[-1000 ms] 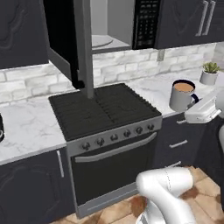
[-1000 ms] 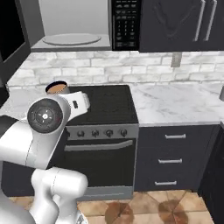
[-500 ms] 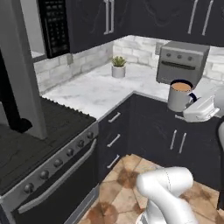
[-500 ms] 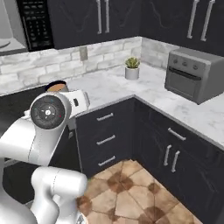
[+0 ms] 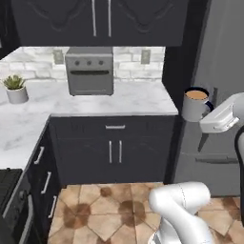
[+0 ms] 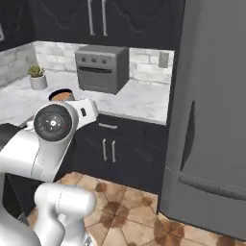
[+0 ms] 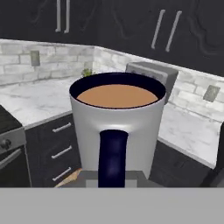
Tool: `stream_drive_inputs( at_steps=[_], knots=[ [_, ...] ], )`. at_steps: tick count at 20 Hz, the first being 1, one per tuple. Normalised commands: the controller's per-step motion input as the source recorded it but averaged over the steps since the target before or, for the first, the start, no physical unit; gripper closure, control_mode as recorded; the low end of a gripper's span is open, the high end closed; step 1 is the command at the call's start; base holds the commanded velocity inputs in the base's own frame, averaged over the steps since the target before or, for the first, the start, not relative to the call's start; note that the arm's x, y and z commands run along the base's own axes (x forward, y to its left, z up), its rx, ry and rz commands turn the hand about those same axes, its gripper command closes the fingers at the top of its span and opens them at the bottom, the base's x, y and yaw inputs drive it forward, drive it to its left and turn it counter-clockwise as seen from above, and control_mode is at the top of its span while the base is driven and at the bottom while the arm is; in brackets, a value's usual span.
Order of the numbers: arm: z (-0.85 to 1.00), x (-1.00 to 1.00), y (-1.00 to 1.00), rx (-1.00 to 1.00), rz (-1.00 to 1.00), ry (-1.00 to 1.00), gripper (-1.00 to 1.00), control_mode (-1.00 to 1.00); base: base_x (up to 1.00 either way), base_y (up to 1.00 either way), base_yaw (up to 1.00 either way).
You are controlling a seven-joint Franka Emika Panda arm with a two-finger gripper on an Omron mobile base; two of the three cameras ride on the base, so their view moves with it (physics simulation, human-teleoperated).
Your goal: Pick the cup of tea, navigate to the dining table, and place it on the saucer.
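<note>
One step of the task appears done: the cup of tea [image 5: 194,105] is lifted and held upright by its dark handle in the closed gripper [image 5: 209,116], carried in mid-air in front of a grey refrigerator [image 5: 217,90]. Brown tea is seen filling it, unspilled. Reaching the dining table and saucer is judged still left.

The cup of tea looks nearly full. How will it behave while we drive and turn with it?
The cup of tea is filled close to its rim, so the liquid will probably slosh or spill on sharp turns or stops. It sits upright now, held at its dark handle side by the hand, so it may tend to swing about that grip. It looks rigid.
</note>
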Motion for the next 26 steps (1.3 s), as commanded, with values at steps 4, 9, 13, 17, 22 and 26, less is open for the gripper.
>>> stream_drive_inputs(
  at_steps=[4, 9, 13, 17, 22, 26],
  knots=[
    [0.00, 0.00, 0.00, 0.00, 0.00, 0.00, 1.00, 1.00, 0.00, 0.00, -0.93],
    [0.00, 0.00, 0.00, 0.00, 0.00, 0.00, 1.00, 1.00, 0.00, 0.00, -0.93],
    [0.00, 0.00, 0.00, 0.00, 0.00, 0.00, 1.00, 1.00, 0.00, 0.00, -0.91],
    [0.00, 0.00, 0.00, 0.00, 0.00, 0.00, 1.00, 1.00, 0.00, 0.00, -0.92],
    [0.00, 0.00, 0.00, 0.00, 0.00, 0.00, 1.00, 1.00, 0.00, 0.00, -0.91],
    [0.00, 0.00, 0.00, 0.00, 0.00, 0.00, 1.00, 1.00, 0.00, 0.02, -0.87]
  ],
)
